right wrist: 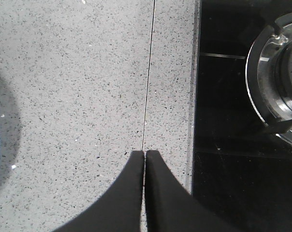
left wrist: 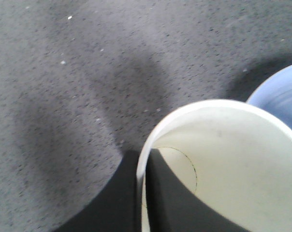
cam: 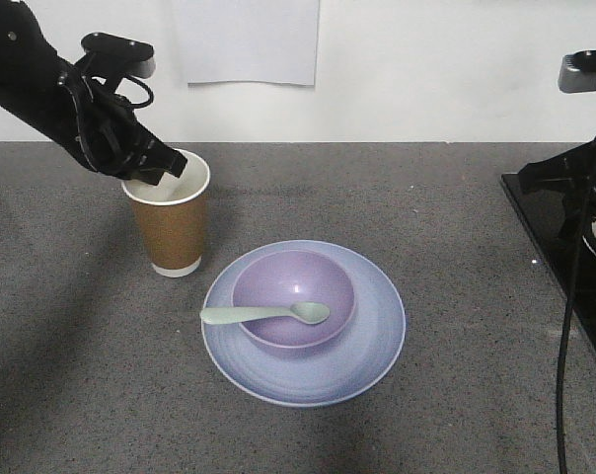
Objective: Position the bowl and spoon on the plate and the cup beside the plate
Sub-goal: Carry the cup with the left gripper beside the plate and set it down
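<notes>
1. The left claw (cam: pixel 152 166) is clamped on the near-left rim of the cup (cam: pixel 172 219), one finger inside the white wall and one outside, as the left wrist view shows.
2. The cup hangs slightly tilted above the desk (cam: pixel 456 395), just beside the plate (cam: pixel 303 380), which lies to the claw's right and nearer the front edge.
3. The bowl (cam: pixel 292 286) sits in the plate; the spoon (cam: pixel 263 315) rests across the bowl, its handle reaching over the rim toward the cup's side.
4. The right claw (right wrist: pixel 145 159) hangs over bare desk with its fingers pressed together, empty; a black stove top (right wrist: pixel 233 121) with a round metal burner (right wrist: pixel 276 82) lies to its right.
5. The desk is speckled grey stone; cup brown paper; bowl, plate and spoon smooth plastic. A white sheet (cam: pixel 245 41) hangs on the wall behind.
</notes>
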You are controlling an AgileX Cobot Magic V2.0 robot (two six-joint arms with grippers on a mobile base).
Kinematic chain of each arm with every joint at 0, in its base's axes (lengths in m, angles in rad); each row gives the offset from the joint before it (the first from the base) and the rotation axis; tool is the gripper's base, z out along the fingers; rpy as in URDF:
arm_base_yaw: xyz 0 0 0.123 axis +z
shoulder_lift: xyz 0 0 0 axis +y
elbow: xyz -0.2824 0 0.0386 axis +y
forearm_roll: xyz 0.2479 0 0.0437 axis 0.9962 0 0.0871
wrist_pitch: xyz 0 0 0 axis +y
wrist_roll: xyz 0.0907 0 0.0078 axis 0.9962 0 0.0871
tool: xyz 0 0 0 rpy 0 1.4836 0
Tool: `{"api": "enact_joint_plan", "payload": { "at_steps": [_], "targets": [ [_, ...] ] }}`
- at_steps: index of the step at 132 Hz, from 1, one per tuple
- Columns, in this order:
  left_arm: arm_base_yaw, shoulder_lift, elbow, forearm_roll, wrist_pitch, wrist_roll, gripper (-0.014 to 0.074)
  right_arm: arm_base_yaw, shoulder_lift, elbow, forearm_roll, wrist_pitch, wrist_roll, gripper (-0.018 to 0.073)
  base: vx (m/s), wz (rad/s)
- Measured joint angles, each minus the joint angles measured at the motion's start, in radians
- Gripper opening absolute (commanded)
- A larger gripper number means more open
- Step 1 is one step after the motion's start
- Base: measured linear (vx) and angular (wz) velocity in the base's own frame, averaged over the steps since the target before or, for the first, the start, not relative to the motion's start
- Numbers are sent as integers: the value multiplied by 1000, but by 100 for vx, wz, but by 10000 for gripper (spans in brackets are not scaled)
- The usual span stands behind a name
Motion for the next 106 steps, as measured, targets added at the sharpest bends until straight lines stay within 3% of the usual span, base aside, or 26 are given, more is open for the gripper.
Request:
{"api": "enact_joint_plan", "payload": {
  "at_steps": [106],
  "targets": [
    [-32, 79, 0, -60, -6, 22, -6, 0, 0, 0, 0, 9, 0, -7, 0, 0]
  ]
}}
